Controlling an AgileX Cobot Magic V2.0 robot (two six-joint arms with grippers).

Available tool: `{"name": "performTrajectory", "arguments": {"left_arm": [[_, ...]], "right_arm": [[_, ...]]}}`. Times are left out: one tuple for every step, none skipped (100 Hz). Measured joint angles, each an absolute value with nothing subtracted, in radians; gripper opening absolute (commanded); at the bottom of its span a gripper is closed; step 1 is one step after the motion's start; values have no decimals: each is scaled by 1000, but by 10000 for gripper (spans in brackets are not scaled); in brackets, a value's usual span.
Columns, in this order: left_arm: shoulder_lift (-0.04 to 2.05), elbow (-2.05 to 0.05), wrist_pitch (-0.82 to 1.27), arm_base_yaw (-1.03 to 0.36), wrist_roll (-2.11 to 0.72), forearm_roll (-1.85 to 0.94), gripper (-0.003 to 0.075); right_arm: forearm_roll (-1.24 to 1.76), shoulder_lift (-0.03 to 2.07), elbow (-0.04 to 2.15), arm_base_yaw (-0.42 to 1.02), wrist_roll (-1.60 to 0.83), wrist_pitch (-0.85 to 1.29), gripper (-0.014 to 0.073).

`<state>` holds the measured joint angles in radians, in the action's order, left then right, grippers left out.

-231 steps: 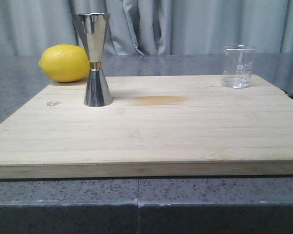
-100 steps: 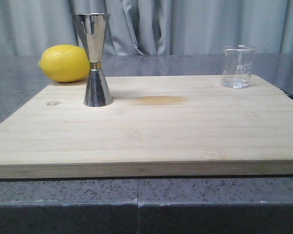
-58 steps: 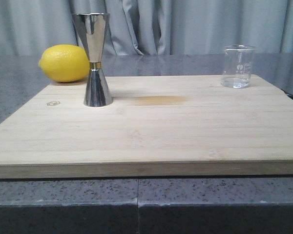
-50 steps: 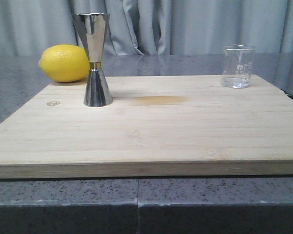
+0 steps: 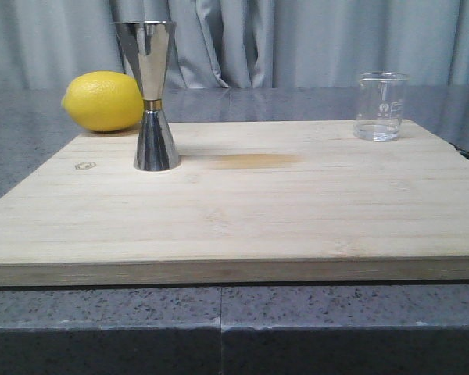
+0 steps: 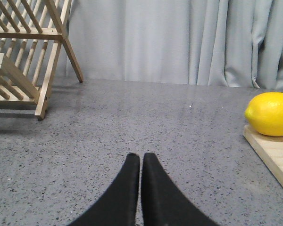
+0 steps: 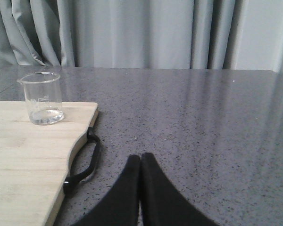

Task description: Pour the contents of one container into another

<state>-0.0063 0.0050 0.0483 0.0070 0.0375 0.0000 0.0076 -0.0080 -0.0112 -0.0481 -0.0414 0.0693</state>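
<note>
The small clear glass beaker [image 5: 381,106] stands upright at the far right corner of the wooden board [image 5: 242,211]; the right wrist view also shows the beaker [image 7: 41,98] there. The tall steel jigger [image 5: 153,95] with a gold band at its waist stands upright on the board's far left. My left gripper [image 6: 140,157] is shut and empty over the grey counter, left of the board. My right gripper [image 7: 140,157] is shut and empty over the counter, right of the board. Neither arm shows in the front view.
A yellow lemon [image 5: 104,101] lies on the board's far left corner, next to the jigger. A wooden dish rack [image 6: 23,52] stands on the counter far to the left. The board has a black handle [image 7: 85,162] on its right edge. Grey curtains hang behind.
</note>
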Motion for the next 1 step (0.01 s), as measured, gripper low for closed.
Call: {"name": "performTrajectory", "arguments": {"left_arm": [[-6,5,48,7,38,0,-19]], "right_arm": [[8,-8,-11,-48,-41,69,-57]]}}
